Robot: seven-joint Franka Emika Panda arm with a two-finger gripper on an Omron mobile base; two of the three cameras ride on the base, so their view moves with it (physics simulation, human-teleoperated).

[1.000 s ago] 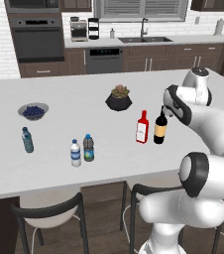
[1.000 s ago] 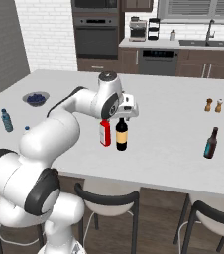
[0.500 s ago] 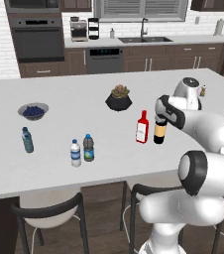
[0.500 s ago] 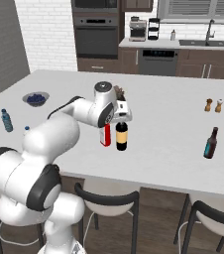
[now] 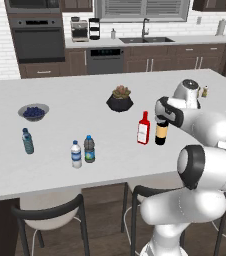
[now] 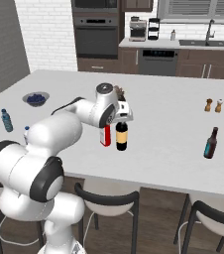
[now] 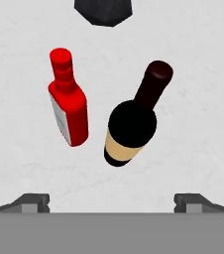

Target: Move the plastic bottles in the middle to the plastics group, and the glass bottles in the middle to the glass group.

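Brown bottle upright beside red-capped bottle; tool above, fingers apart, empty.

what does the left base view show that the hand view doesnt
Left base view alone: the bowl of blueberries, three small water bottles near the counter's front edge, and the sink wall behind. Hand view alone: the open gripper fingertips wide apart above the bottles. Both: the dark brown bottle, the red-capped bottle beside it, and the dark plant pot.
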